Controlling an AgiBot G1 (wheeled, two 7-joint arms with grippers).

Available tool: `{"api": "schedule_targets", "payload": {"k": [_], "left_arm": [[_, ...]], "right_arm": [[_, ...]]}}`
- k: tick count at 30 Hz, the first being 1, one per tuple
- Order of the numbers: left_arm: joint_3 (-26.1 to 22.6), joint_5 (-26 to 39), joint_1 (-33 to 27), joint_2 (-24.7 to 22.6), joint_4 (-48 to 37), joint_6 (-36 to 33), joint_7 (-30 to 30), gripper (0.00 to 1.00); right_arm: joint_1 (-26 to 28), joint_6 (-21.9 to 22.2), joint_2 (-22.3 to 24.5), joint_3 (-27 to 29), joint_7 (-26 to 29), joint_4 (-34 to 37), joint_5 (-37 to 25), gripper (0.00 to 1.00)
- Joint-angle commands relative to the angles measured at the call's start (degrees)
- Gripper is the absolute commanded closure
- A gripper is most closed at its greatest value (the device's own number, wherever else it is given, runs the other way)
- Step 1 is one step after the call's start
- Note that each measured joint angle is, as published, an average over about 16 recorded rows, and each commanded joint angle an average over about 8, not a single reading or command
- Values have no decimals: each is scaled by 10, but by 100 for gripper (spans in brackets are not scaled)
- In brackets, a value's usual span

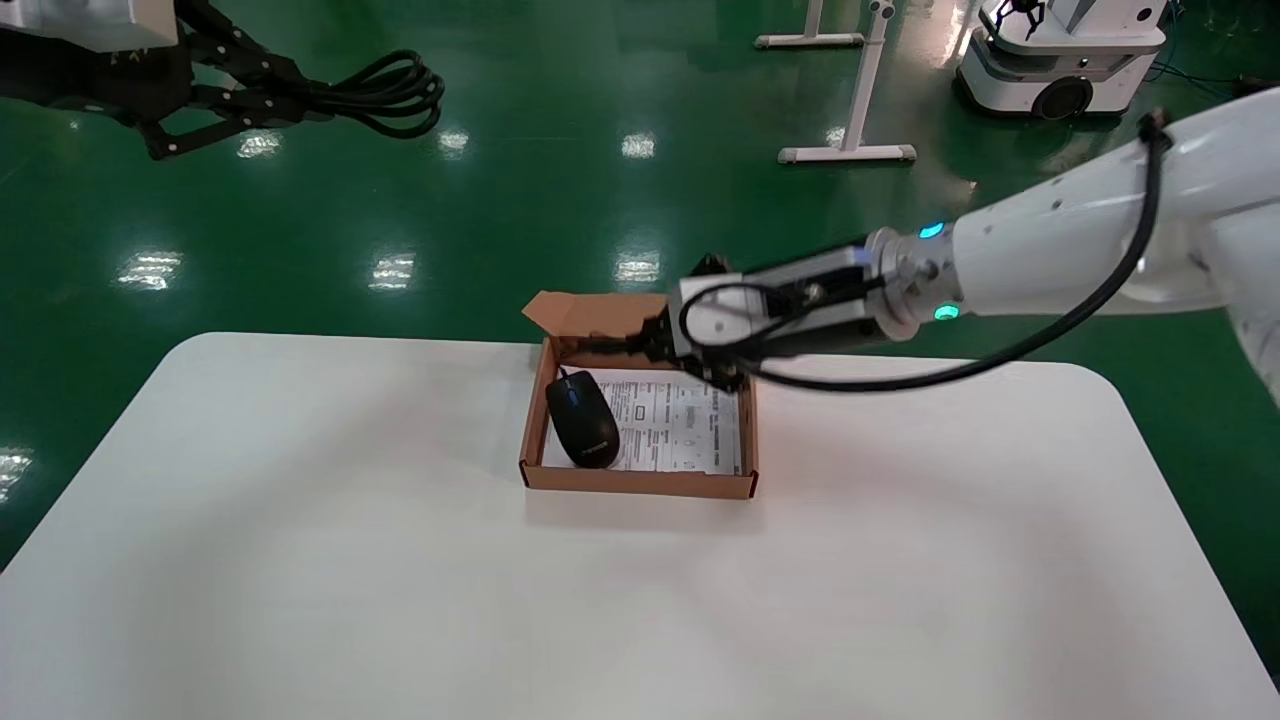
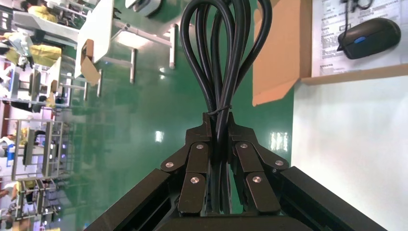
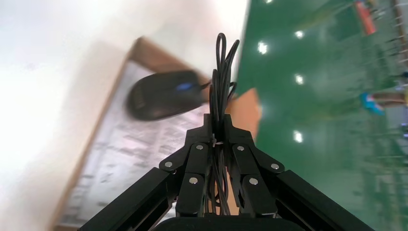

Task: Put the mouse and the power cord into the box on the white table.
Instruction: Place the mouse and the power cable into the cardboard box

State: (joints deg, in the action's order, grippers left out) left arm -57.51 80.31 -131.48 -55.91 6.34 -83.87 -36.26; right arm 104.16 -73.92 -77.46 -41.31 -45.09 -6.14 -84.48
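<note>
The black mouse [image 1: 582, 418] with a blue wheel lies in the left part of the brown box [image 1: 640, 483] on the white table [image 1: 300, 560]. My right gripper [image 1: 628, 346] hovers over the box's back edge. It is shut on the mouse's thin bundled cable [image 3: 220, 72], just beyond the mouse [image 3: 163, 94]. My left gripper [image 1: 300, 105] is raised high at the far left, off the table over the floor, and is shut on the thick coiled power cord [image 1: 390, 95]. In the left wrist view the power cord [image 2: 221, 57] loops out from the shut gripper [image 2: 219, 120].
The box's flap [image 1: 590, 312] stands open at its back. A printed sheet [image 1: 680, 425] lines its bottom, bare to the right of the mouse. Beyond the table on the green floor are white stand legs [image 1: 850, 150] and another robot [image 1: 1060, 50].
</note>
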Motion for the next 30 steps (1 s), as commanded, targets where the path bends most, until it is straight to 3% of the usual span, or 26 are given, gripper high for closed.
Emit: {"api": "schedule_targets", "payload": {"k": [1,2,8,10,23,30], "left_arm": [[-1,2,-1,1,-4,-1,-2,100],[-2,3,-1,1,-5,-1,-2,100],[-6,8,-1,-3,-12,-3,-6,100],[-7,10,0,-5,-14,-4,-6,100],[-8,11,16,-27,-23,-2,-11,100],[-11,13,38,-52,-23,0,-22,100]], "right_arm": [[-9,4,-2,-6,2,-5,-7,97],[-13,6,-3,-9,5,-9,-9,88],[-29,18,-3,-25,23,-31,-17,14],[-31,20,-2,-29,28,-37,-16,0],[-32,26,0,-44,39,-48,-5,0],[-4,31,10,-36,42,-33,15,0]]}}
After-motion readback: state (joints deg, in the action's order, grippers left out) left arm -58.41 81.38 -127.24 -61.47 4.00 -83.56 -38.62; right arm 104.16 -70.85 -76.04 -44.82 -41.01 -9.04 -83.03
